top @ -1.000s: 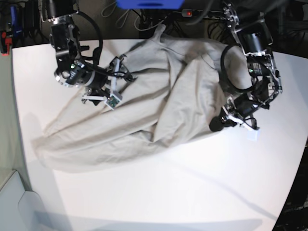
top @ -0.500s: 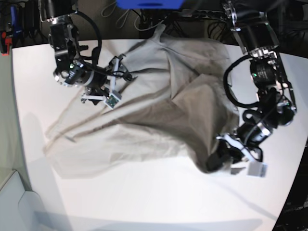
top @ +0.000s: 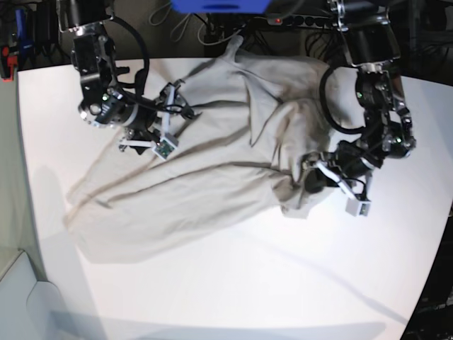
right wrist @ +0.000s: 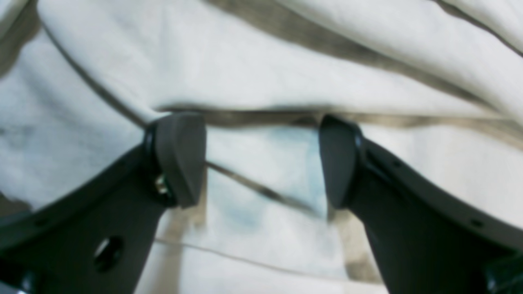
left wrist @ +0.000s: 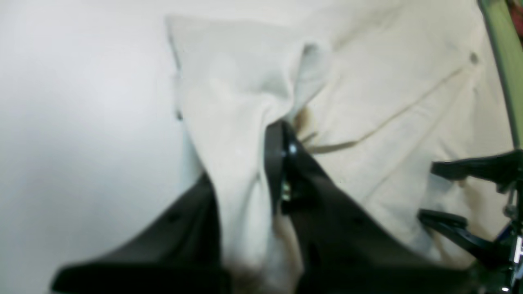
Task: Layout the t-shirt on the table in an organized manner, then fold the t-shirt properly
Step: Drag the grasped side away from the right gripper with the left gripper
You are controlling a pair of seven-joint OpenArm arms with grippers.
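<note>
My left gripper [top: 309,185] is clenched on a fold of the t-shirt [top: 205,156], and the shirt's long body stretches away from it across the surface [top: 233,283] toward my right gripper [top: 145,136]. That one rests released on the far part of the cloth, so the left arm is the 1 to pull.

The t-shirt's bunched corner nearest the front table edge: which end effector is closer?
Left. The left end effector is clamped on that fold of the t-shirt; the right end effector sits open over the far side.

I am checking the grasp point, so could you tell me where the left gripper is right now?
In the base view the left gripper is right of centre, shut on the t-shirt at its right-hand edge.
</note>
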